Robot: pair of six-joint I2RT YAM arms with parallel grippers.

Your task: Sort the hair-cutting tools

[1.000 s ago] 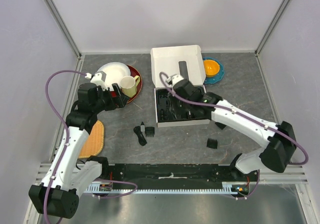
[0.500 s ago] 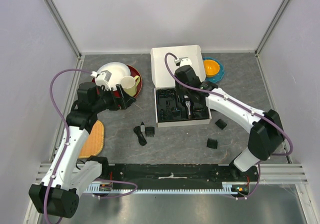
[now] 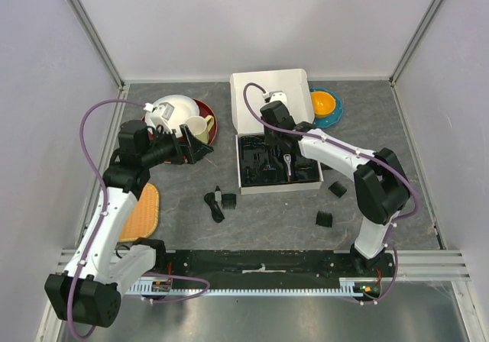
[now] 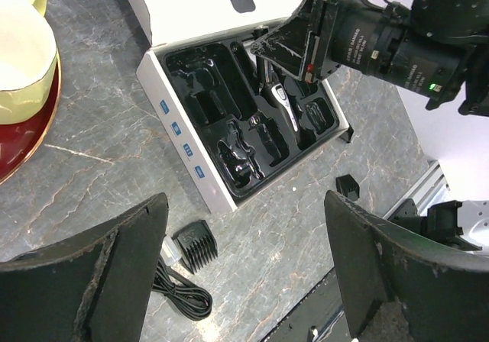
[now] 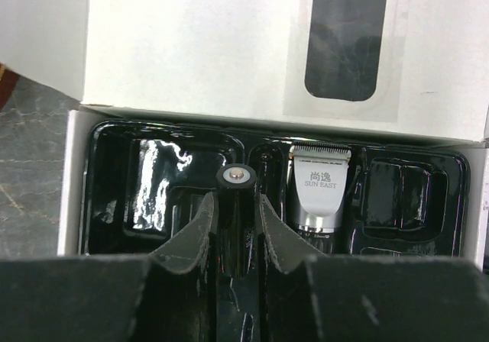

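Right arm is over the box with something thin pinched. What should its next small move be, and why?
Probably ease it straight down into the black tray. The right gripper is shut on the thin brush, held over a narrow slot of that tray, right beside the clipper lying in its own recess.

Grey marbled counter [image 3: 267, 212]; white box [image 3: 267, 86], glossy black tray [image 5: 153, 174]; silver-and-black clipper [image 5: 319, 193]; black brush [image 5: 234, 204], silvery tip; black combs [image 3: 325, 219]; pale yellow mug [image 3: 199, 130], red plate [image 3: 208, 124]; tan woven mat [image 3: 143, 212] at the left edge
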